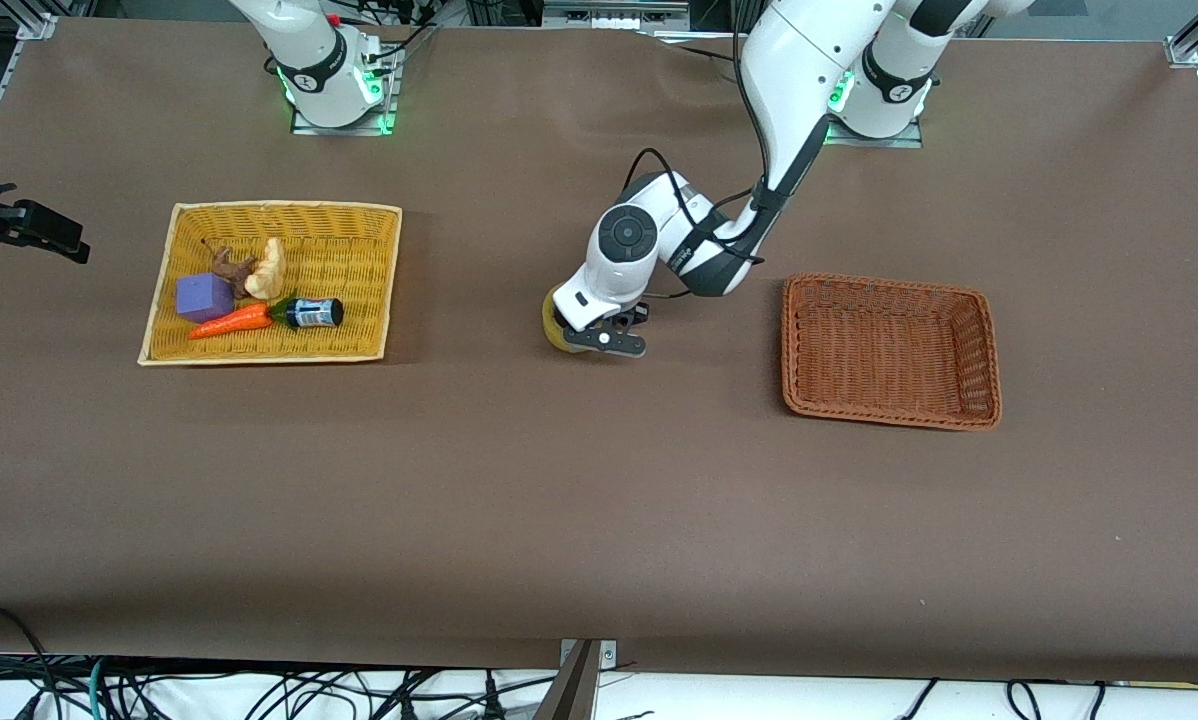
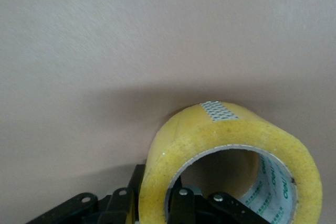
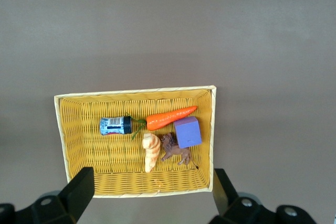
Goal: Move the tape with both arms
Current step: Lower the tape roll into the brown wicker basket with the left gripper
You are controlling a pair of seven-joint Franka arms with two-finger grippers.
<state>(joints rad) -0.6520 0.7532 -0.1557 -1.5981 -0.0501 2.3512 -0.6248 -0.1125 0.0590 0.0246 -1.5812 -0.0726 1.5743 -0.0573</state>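
**Three views: one high, two on the wrists**

The front camera looks down from high across the surface, facing both arm bases. The left wrist camera sits very close to the tape, low over the surface. The right wrist camera looks straight down on the yellow basket, which the front view shares.

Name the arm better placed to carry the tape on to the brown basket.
Left. Its tool is shut on the tape at mid-table, one finger through the core, beside the brown basket. The right tool hangs open over the yellow basket, at the right arm's end.
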